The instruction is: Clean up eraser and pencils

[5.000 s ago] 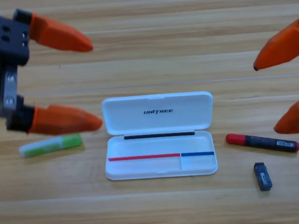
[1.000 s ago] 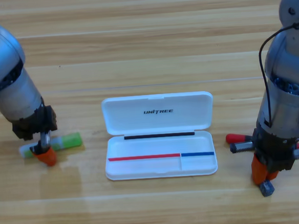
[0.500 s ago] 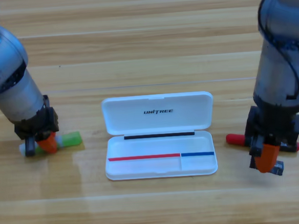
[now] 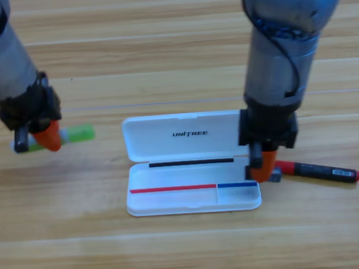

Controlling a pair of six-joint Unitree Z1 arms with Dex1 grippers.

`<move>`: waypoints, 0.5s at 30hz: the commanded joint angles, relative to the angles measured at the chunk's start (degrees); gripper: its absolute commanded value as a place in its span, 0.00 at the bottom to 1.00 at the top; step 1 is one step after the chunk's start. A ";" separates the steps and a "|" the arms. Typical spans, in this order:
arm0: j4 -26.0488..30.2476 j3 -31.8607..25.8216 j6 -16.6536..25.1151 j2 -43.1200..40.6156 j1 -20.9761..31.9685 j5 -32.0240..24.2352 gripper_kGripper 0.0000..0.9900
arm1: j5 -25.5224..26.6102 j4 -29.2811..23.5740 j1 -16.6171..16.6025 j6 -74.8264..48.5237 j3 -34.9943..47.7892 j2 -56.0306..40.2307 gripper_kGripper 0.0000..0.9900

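My left gripper (image 4: 43,136) is shut on the light green and white pencil (image 4: 78,133), which hangs above the table left of the white case (image 4: 172,203). My right gripper (image 4: 265,166) points down over the case's right end and is shut on the eraser (image 4: 275,174), of which both ends show, one on each side of the orange jaw. The black pencil with the red cap (image 4: 321,171) lies on the table right of the case, its red end just beside my right gripper.
The case lies open in the middle of the table, its lid (image 4: 189,135) flat towards the back. The right arm's grey body stands over the lid's right corner.
My left gripper has lifted the green pencil up and back. My right gripper has carried the eraser left from the table's front right to the case's right end.
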 commanded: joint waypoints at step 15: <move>5.11 -10.31 -7.69 6.50 -16.91 -0.48 0.00 | -2.17 1.17 2.36 -0.48 -7.53 12.67 0.00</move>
